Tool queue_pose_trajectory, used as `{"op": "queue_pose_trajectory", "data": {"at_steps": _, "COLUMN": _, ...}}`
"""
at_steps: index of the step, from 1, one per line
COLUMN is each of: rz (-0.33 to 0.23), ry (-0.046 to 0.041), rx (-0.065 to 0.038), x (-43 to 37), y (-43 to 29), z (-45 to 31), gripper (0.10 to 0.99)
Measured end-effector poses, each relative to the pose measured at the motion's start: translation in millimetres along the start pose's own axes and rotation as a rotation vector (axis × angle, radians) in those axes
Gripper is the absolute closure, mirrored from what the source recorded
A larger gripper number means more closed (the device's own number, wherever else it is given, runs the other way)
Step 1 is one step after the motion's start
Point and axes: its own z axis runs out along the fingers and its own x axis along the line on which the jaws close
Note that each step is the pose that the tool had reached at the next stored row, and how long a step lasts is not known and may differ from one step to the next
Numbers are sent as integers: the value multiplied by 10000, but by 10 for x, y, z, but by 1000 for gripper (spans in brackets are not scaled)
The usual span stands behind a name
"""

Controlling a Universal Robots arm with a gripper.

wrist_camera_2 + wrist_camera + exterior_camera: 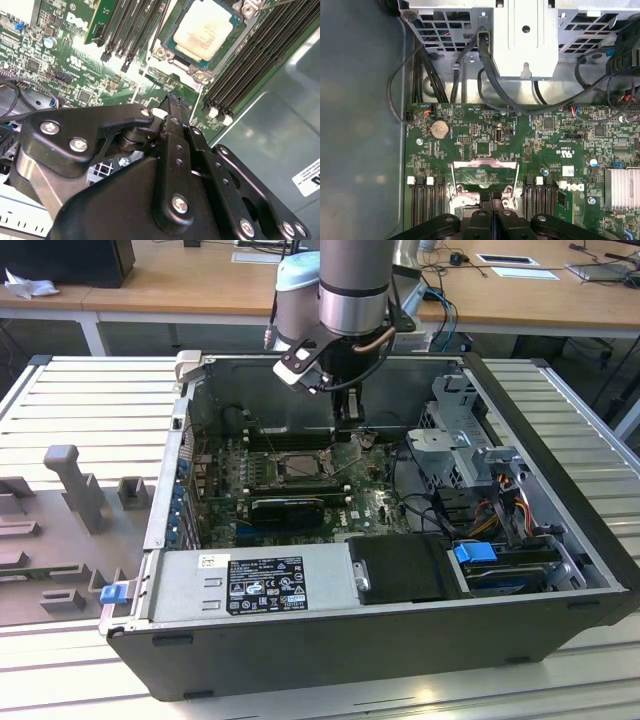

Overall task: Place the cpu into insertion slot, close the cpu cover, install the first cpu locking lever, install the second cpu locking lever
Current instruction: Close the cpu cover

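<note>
The cpu [205, 30], a pale square chip, lies flat in the insertion slot [298, 466] on the green motherboard. The cpu cover [485, 165], a silver frame with a square window, is swung open and stands tilted beside the socket; in the exterior view the cpu cover [352, 452] is to the socket's right. My gripper [348, 430] hangs over that cover with its black fingers pressed together. In the second wrist view the gripper [491, 197] [175, 102] ends close to the cover's free edge. I cannot tell whether they touch. A thin wire lever [280, 4] runs past the socket's corner.
Black memory slots [250, 65] flank the socket on both sides. A metal drive cage [525, 35] with black cables [490, 80] stands beyond the board's edge. A finned heat sink [622, 187] and a coin battery [439, 129] sit on the board. The power supply [250, 585] fills the case's front.
</note>
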Motion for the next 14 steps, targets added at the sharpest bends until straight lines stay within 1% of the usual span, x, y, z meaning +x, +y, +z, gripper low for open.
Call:
{"op": "queue_pose_trajectory", "data": {"at_steps": 3, "rz": 0, "ry": 0, "rx": 0, "x": 0, "y": 37, "z": 2, "gripper": 980}}
{"op": "queue_pose_trajectory", "data": {"at_steps": 6, "rz": 0, "ry": 0, "rx": 0, "x": -1, "y": 91, "z": 5, "gripper": 980}}
{"op": "queue_pose_trajectory", "data": {"at_steps": 7, "rz": -1, "ry": 0, "rx": 0, "x": -1, "y": 120, "z": 7, "gripper": 980}}
{"op": "queue_pose_trajectory", "data": {"at_steps": 10, "rz": 1, "ry": -2, "rx": 0, "x": -1, "y": 147, "z": 5, "gripper": 980}}
{"op": "queue_pose_trajectory", "data": {"at_steps": 11, "rz": 2, "ry": 1, "rx": 0, "x": -1, "y": 176, "z": 6, "gripper": 980}}
{"op": "queue_pose_trajectory", "data": {"at_steps": 13, "rz": 0, "ry": -1, "rx": 0, "x": -1, "y": 334, "z": 15, "gripper": 980}}
{"op": "queue_pose_trajectory", "data": {"at_steps": 14, "rz": 2, "ry": 0, "rx": 1, "x": -1, "y": 383, "z": 20, "gripper": 980}}
